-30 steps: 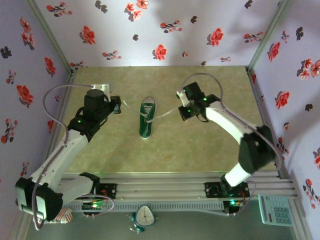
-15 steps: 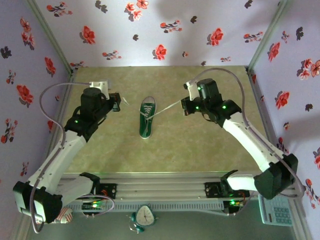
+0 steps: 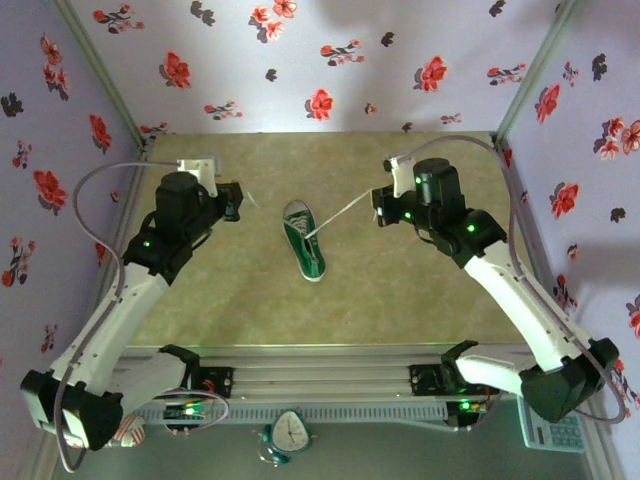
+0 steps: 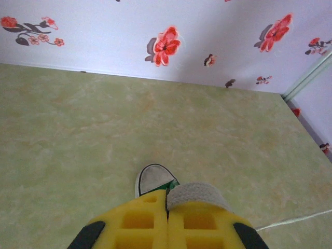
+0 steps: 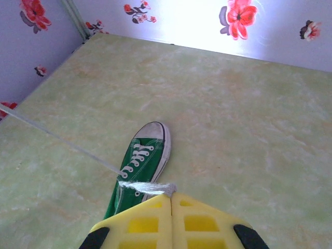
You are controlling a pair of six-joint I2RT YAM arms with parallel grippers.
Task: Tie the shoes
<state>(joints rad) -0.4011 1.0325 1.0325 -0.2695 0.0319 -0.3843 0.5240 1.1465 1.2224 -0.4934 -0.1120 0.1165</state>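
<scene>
The green shoe (image 3: 303, 238) lies mid-surface (image 3: 400, 300), toe toward the back wall, between both arms. The right claw (image 5: 170, 196) is clamped on a taut white lace (image 5: 148, 187). The left claw (image 4: 167, 194) is pressed together on a pale lace end (image 4: 194, 193).

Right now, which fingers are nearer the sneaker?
Neither, clearly; the left and right fingers are about equally far from the green sneaker.

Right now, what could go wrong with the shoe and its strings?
The right gripper pulls a lace taut, so the small shoe could slide or tip over. The left gripper pinches the other lace just at its pad tips, so that lace might slip free.
</scene>
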